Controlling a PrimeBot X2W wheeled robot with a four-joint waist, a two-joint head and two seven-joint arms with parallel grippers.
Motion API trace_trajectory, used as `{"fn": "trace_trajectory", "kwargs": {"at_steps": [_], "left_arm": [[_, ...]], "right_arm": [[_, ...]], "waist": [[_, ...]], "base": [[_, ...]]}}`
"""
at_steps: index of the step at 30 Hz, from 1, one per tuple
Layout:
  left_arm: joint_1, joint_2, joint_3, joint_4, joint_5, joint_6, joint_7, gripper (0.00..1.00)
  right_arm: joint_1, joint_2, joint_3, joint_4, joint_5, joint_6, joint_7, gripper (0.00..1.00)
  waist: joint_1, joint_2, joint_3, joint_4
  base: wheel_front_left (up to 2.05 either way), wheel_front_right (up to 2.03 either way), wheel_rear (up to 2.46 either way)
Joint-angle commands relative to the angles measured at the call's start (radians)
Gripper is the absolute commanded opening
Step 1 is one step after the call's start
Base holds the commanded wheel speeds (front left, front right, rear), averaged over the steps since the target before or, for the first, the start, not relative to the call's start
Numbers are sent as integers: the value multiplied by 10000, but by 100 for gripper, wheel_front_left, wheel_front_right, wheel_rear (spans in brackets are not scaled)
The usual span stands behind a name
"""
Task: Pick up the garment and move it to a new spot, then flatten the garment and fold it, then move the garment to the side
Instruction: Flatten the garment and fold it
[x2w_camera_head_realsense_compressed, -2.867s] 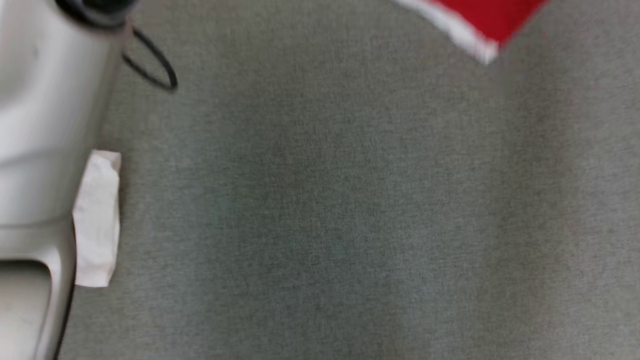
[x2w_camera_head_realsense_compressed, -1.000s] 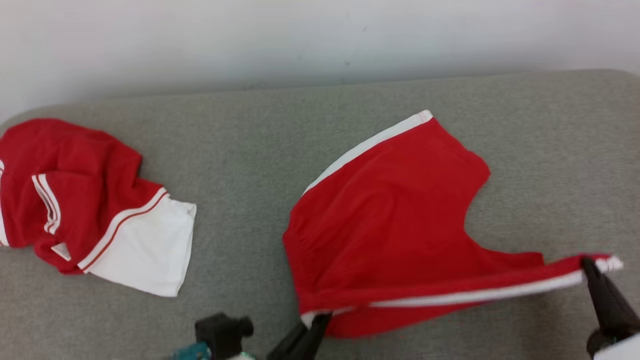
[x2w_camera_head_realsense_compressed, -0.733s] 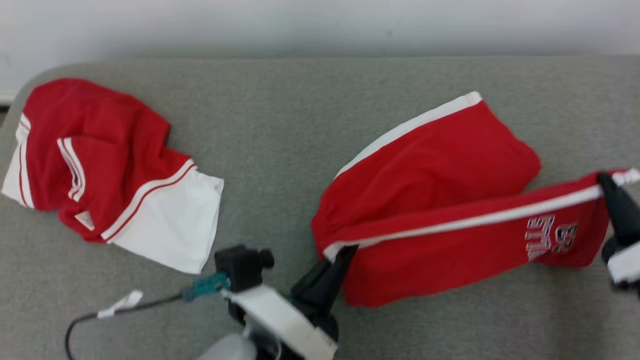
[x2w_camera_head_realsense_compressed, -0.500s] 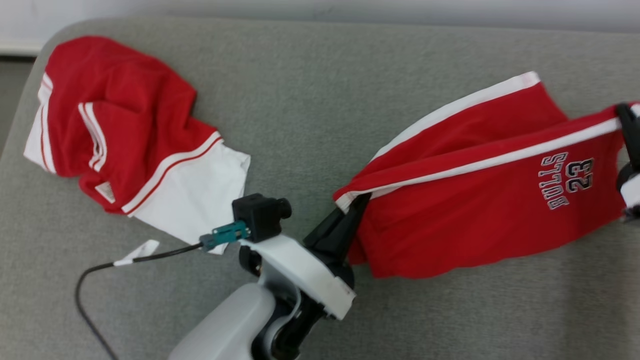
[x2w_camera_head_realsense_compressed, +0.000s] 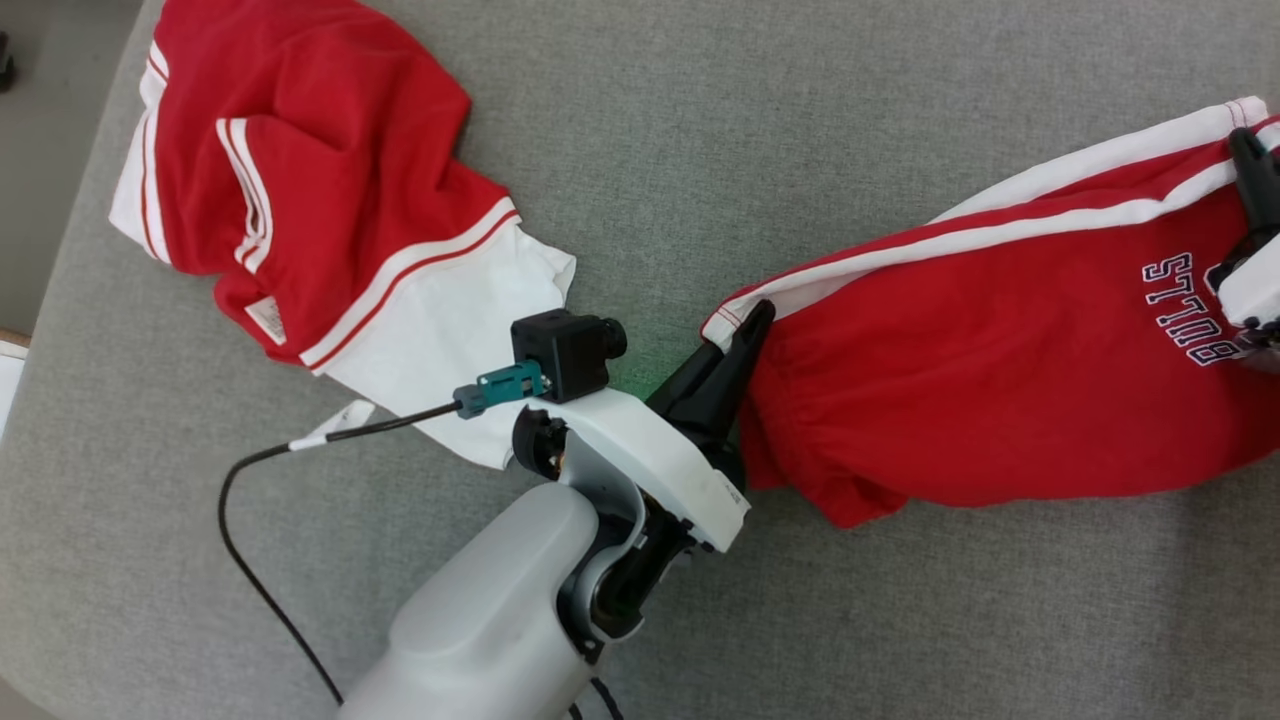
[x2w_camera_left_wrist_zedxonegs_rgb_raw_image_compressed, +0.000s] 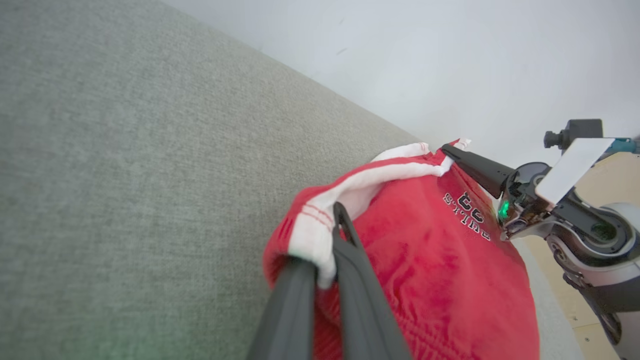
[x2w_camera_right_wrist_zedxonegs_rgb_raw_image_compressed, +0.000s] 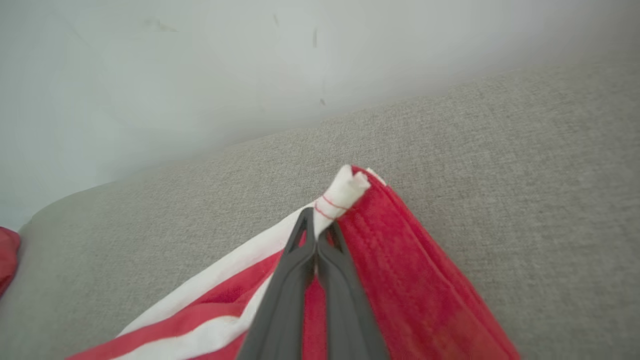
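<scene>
The red shorts (x2w_camera_head_realsense_compressed: 1000, 400) lie on the right part of the grey bench (x2w_camera_head_realsense_compressed: 700, 120). Their right end is cut off by the picture edge, and the right wrist covers part of the printed word. The left pincer (x2w_camera_head_realsense_compressed: 755, 320) is pressed together on one white-striped corner. The right pincer (x2w_camera_head_realsense_compressed: 1248, 150) pinches the opposite white corner. The cloth is soft knit, gathered near the left pincer. The bench cover is coarse woven fabric. A second red and white garment (x2w_camera_head_realsense_compressed: 300, 180) lies crumpled at the left, its top cut off.
</scene>
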Motion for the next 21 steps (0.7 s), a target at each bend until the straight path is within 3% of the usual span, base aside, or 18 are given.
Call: {"fn": "trace_trajectory", "kwargs": {"at_steps": [1,2,8,16,21], "left_arm": [[-67,2,-48,163,-117,-68,29,67],[-83,-11,-78,257,-109,-93,12,100],[123,262,-115,541,188,248,-150,100],[606,1111,-400,-621,1086,1174,-288,100],[781,1498,-495,-1778,2118,1912,-782,100]], "right_arm": [[-104,-72,97,43,-82,-17,-35,100],[-67,-96,200,27,-107,-17,-123,100],[307,-659,820,-424,457,-17,-384,100],[1153,-2797,1895,-1498,654,-17,416,100],[1495,-3497,1927,-1203,850,-17,726,100]], "waist": [[-3,0,-24,-34],[-3,0,-53,-64],[-3,0,-450,-272],[-3,0,-563,-265],[-3,0,-235,11]], "base": [[0,0,0],[0,0,0],[0,0,0],[0,0,0],[0,0,0]]}}
